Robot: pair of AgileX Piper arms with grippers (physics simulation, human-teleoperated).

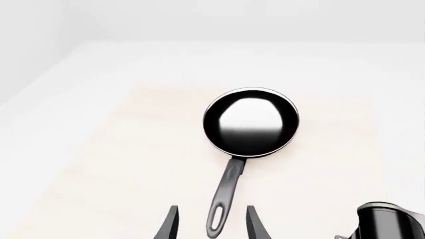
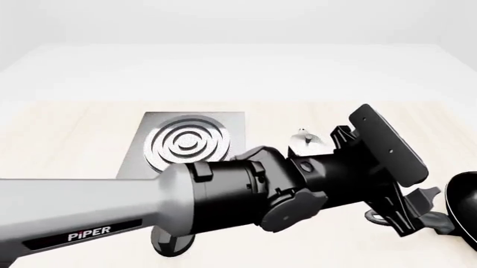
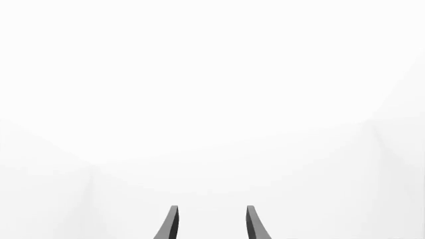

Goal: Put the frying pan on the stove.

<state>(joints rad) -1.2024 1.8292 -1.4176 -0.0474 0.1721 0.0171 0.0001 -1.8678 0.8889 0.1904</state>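
Observation:
The frying pan (image 1: 250, 122) lies flat on the pale wooden table, round and black with a glossy inside, and its long dark handle (image 1: 224, 196) points back at my left gripper. My left gripper (image 1: 212, 207) is open, with one finger on each side of the handle's loop end and not touching it. In the front view only the pan's edge (image 2: 466, 204) shows at the far right, just beyond the left gripper (image 2: 417, 220). The stove (image 2: 190, 142), a grey square slab with silver rings, lies left of centre. My right gripper (image 3: 212, 207) is open and empty and faces blank white.
A silver-and-black moka pot (image 2: 304, 142) stands between the stove and the pan, partly hidden behind my left arm (image 2: 246, 195). It does not show in the left wrist view (image 1: 388, 221). The left arm crosses in front of the stove's near edge.

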